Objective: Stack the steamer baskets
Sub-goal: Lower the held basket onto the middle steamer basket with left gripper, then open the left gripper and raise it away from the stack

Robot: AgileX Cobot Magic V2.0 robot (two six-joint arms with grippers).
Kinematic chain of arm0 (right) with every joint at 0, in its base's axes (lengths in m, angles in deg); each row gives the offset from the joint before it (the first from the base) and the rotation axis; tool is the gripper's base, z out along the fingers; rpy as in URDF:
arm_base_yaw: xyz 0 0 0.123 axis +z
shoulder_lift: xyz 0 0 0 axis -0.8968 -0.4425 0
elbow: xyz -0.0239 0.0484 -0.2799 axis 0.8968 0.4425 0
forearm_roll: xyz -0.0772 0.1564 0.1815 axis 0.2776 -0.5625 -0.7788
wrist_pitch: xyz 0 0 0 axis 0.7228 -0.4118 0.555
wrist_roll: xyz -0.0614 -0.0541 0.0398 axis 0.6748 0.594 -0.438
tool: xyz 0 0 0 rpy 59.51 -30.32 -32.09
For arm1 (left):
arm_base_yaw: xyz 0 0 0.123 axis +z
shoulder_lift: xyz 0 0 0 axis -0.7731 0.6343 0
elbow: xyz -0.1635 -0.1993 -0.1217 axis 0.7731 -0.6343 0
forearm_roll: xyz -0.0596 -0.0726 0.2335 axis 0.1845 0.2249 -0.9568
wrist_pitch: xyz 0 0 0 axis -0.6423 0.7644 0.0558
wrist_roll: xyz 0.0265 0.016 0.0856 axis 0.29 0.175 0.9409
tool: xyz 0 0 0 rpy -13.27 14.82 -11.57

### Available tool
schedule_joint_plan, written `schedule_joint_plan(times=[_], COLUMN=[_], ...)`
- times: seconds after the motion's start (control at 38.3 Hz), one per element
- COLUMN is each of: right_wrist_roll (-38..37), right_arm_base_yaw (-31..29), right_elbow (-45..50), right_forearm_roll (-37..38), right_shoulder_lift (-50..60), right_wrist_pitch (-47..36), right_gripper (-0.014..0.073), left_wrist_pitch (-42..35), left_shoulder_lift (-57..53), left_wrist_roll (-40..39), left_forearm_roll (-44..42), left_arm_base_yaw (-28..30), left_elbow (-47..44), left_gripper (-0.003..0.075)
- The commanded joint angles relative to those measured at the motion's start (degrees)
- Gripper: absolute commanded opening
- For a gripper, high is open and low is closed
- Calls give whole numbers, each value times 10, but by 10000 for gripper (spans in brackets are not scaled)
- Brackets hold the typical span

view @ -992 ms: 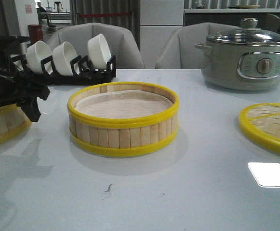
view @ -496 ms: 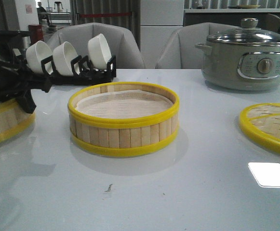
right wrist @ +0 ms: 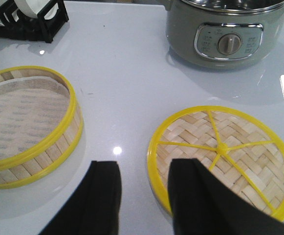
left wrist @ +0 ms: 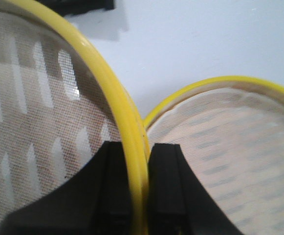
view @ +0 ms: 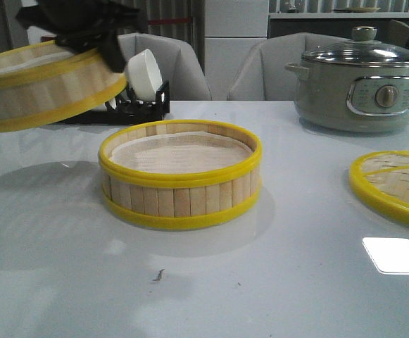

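A steamer basket with yellow rims hangs tilted in the air at the far left, above the table. My left gripper is shut on its rim, one finger inside and one outside. A second steamer basket rests on the table in the middle, lined with white cloth; it also shows as the steamer basket in the right wrist view. The woven lid lies flat at the right. My right gripper hovers open above the lid's rim, holding nothing.
A grey electric pot with a glass lid stands at the back right. A black rack with white bowls sits at the back left, just behind the lifted basket. Chairs stand beyond the table's far edge.
The left gripper has lifted the left basket off the table, up and toward the right, and the basket now hangs tilted. The middle basket and the lid stayed put.
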Motion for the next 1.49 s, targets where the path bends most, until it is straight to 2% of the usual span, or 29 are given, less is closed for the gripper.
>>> schedule_joint_plan(times=[0.0, 0.18, 0.34, 0.99, 1.1, 1.33, 1.46], right_wrist_roll=[5, 5, 5, 5, 5, 5, 5], right_arm_base_yaw=[-2, -2, -2, -2, -2, -2, -2], right_elbow=[-20, -20, -20, -20, -20, -20, -20], right_forearm_roll=[7, 7, 7, 7, 7, 7, 7], right_shoulder_lift=[2, 2, 2, 2, 2, 2, 2], right_wrist_pitch=[-52, -52, -52, -51, -51, -51, -51], right_gripper=[362, 362, 362, 362, 362, 362, 362], left_wrist_pitch=[-25, -24, -25, -27, -27, -27, -25], left_shoulder_lift=[-26, 8, 39, 66, 66, 66, 65], left_wrist_roll=[2, 2, 2, 2, 2, 13, 13], left_forearm_roll=[-5, -4, -4, 20, 20, 20, 20], left_arm_base_yaw=[-52, -150, -193, -200, -200, -200, -200], left_elbow=[42, 59, 60, 60, 60, 62, 62], left_gripper=[87, 87, 87, 92, 144, 424, 436])
